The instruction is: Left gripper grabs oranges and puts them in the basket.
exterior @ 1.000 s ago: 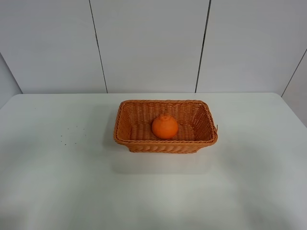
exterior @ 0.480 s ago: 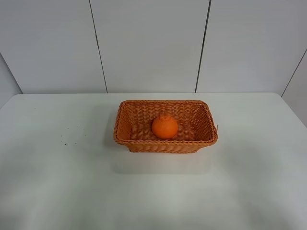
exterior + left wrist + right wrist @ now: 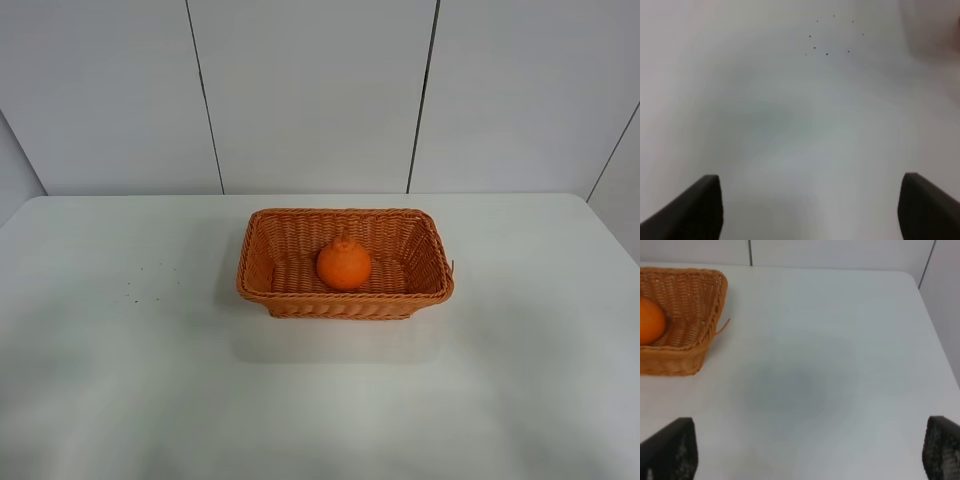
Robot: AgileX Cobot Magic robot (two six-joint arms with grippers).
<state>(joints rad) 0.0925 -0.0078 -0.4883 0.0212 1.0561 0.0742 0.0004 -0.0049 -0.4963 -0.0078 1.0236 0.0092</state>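
The orange (image 3: 344, 265) sits inside the wicker basket (image 3: 262, 287) at the middle of the white table; it also shows in the right wrist view (image 3: 650, 321), inside the basket (image 3: 695, 347). Neither arm shows in the exterior high view. My left gripper (image 3: 810, 210) is open and empty over bare table, its two dark fingertips (image 3: 695, 210) wide apart. My right gripper (image 3: 810, 452) is open and empty, its fingertips (image 3: 670, 450) wide apart, to the right of the basket.
The white table (image 3: 120, 380) is ringed by grey wall panels (image 3: 310, 90) at the back. A few small dark specks (image 3: 140, 280) lie on the table left of the basket; they also show in the left wrist view (image 3: 830, 37). The table's right edge (image 3: 935, 340) runs near the right gripper.
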